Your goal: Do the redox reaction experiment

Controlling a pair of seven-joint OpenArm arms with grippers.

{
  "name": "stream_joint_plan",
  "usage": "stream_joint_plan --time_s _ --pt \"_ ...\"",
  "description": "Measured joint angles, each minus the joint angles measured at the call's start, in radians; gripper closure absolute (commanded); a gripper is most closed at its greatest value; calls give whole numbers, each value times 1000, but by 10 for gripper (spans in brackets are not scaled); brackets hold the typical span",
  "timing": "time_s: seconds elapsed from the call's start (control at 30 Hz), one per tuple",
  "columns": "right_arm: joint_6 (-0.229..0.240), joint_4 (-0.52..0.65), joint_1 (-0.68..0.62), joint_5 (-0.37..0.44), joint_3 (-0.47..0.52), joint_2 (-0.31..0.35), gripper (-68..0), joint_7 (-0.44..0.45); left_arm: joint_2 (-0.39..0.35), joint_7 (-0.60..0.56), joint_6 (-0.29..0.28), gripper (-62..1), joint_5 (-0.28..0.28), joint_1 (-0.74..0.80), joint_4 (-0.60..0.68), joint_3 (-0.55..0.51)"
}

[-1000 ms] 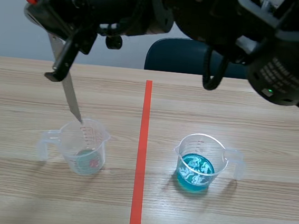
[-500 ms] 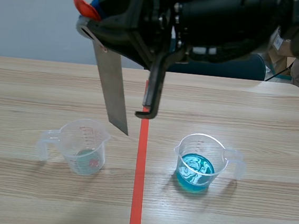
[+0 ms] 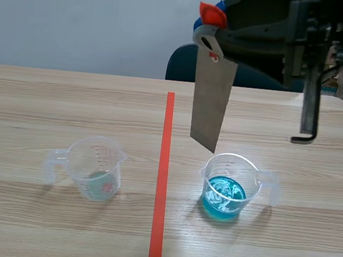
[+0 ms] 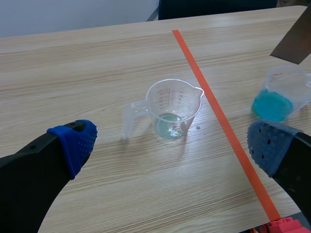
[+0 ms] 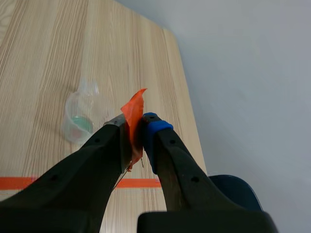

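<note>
Step in hand: carrying the metal to the blue solution.

- Right gripper: clenched on the orange tab at the top of a flat grey metal strip. Both pads are pressed against the tab with no gap showing. The strip hangs straight down below the gripper.
- The strip's lowest corner sits just above the near rim of the blue-liquid cup, on the side nearer the red tape line. Judged from the scene view, it is not yet in the liquid and not touching the rim. How far forward or back it lies relative to the cup mouth cannot be told.
- Left gripper: released, fingers spread wide and holding nothing, high over the counter. The clear cup, with a thin pale-green layer at its bottom, stands ahead of it in line with the gap between the fingers. It is untouched.
- The blue-liquid cup lies ahead of the left gripper's right finger, past the tape line.

Next move, as I judge it:
- Shift the strip slightly, away from the tape line, so that it centres over the cup mouth.
- Lower it vertically until the end is submerged.
- Keep the clamp on the tab firm, because the strip is held only at its top and may swing.
- Risk: the corner could catch the rim and tip the light plastic cup.
</note>
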Motion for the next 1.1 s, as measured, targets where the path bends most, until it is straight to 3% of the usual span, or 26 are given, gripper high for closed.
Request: stream_joint_plan --time_s 0.07,0.17,0.33,0.63,1.1 --pt "10 0 0 0 0 39 -7 18 0 0 0 -623 0 0 0 0" --pt "62 -2 0 -5 0 80 -7 63 0 0 0 -623 0 0 0 0" --pt "95 -54 0 -43 0 89 -7 103 0 0 0 -623 0 0 0 0" --pt "111 -146 -36 -116 0 89 -7 215 0 0 0 -623 0 0 0 0" --pt "111 -145 -36 -116 0 89 -7 219 0 0 0 -623 0 0 0 0"
